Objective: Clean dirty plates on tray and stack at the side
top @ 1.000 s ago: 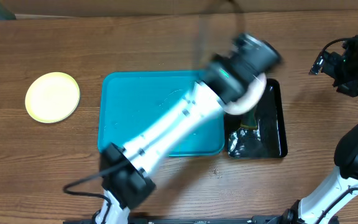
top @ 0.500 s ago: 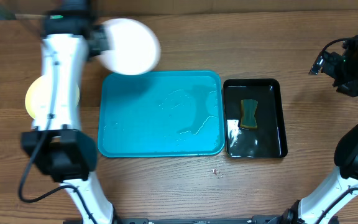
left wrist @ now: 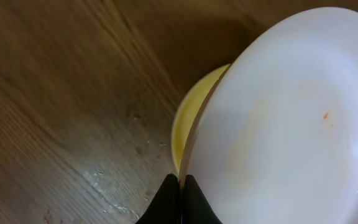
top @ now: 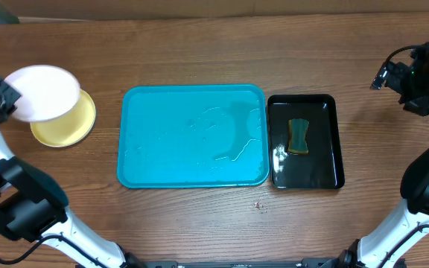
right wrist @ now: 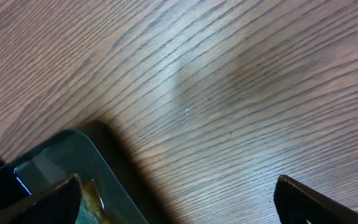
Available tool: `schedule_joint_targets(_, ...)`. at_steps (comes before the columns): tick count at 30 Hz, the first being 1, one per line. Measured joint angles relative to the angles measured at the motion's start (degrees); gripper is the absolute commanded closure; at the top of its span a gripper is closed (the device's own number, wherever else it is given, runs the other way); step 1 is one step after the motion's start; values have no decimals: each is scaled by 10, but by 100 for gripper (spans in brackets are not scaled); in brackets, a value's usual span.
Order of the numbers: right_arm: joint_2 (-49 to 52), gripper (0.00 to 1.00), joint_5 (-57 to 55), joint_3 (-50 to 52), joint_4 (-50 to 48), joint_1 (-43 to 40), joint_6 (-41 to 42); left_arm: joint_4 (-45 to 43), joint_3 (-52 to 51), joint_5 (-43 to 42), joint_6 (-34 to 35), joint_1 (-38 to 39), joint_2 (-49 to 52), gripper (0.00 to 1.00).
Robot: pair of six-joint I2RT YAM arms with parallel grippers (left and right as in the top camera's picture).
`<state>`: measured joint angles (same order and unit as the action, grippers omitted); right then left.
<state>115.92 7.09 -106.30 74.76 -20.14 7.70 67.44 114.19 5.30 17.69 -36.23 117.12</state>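
Stacking step. The left gripper (left wrist: 180,185), closed on the rim of a white plate (top: 43,93), holds it over the pale yellow plate (top: 74,128), which lies on the desk (top: 199,45) left of the teal tray (top: 192,179). The tray carries only water. 1 orange speck (left wrist: 325,115) shows on the white plate. The right gripper (right wrist: 185,204) hangs open and empty, far right of the tray, past the black tray (top: 304,97). The next move probably calls for lowering and centring the white plate, then releasing it.

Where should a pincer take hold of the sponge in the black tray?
Across its pinched middle, coming straight down from above. The sponge lies flat in the black tray, whose raised rim would likely block a side approach, and the sponge looks narrowest at its waist.
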Motion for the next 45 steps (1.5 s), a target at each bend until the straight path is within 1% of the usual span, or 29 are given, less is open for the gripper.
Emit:
schedule_joint_targets(3, 0, 0, 0, 0, 0, 0, 0, -21, -37, -2, 0, -19, 0, 96)
schedule_joint_targets(6, 0, 0, 0, 0, 0, 0, 0, -55, -73, -7, 2, -21, 0, 95)
schedule_joint_targets(8, 0, 0, 0, 0, 0, 0, 0, -70, -91, -10, 2, -18, 0, 87)
schedule_joint_targets(9, 0, 0, 0, 0, 0, 0, 0, -75, -96, -12, 2, -17, 0, 74)
schedule_joint_targets(11, 0, 0, 0, 0, 0, 0, 0, -84, -100, -15, 3, -14, 1, 52)
schedule_joint_targets(12, 0, 0, 0, 0, 0, 0, 0, -89, -100, -17, 2, -14, 1, 37)
schedule_joint_targets(14, 0, 0, 0, 0, 0, 0, 0, -98, -100, -23, 4, -14, 1, 23)
schedule_joint_targets(17, 0, 0, 0, 0, 0, 0, 0, -100, -100, -46, 6, -14, 1, 5)
schedule_joint_targets(18, 0, 0, 0, 0, 0, 0, 0, -100, -100, -61, 3, -14, 1, 0)
schedule_joint_targets(23, 0, 0, 0, 0, 0, 0, 0, -100, -100, -129, 6, -7, 1, 0)
schedule_joint_targets(28, 0, 0, 0, 0, 0, 0, 0, -100, -100, -161, 6, 14, 1, 0)
schedule_joint_targets(33, 0, 0, 0, 0, 0, 0, 0, -99, -100, -173, 6, 21, 1, 0)
schedule_joint_targets(45, 0, 0, 0, 0, 0, 0, 0, -99, -100, -173, 6, 21, 1, 0)
